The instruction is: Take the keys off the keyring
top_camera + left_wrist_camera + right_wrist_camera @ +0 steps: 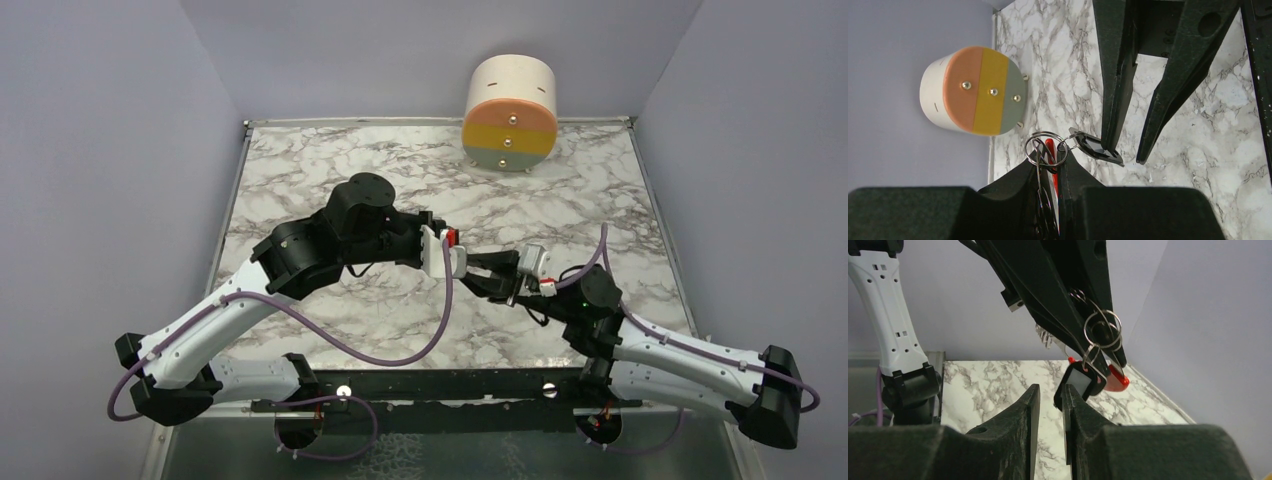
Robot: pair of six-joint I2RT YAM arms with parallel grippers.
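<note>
Filling most of the top view, the marble table (pixel 300 190) lies between lilac walls. A white cylinder (pixel 510 112), its round face striped orange, yellow and grey-green, sits at the upper middle of the frame. The left arm (pixel 230 310) reaches in from the lower left and the right arm (pixel 680 350) from the lower right. Their ends meet just right of the frame's centre, where this view gives only a speck of red and no detail of what is held.

The left wrist view supplies that detail. At its bottom middle the left gripper (pixel 1052 162) is clamped on the keyring (pixel 1045 149). The thin wire rings stand out past the fingertips, and the red clip (pixel 1050 152) is pinched in the slit between them. The right wrist view shows the same rings at its upper right, against the wall and clear of the table.

The right gripper (pixel 1050 390) has its fingers close together with a slim gap between them. The dark-headed key (pixel 1095 147) hangs on a small ring just right of the larger rings. In the left wrist view one right fingertip touches the key. In the right wrist view the key sits at the tip of the right-hand finger, beside the gap. Neither view settles whether the key is pinched.
</note>
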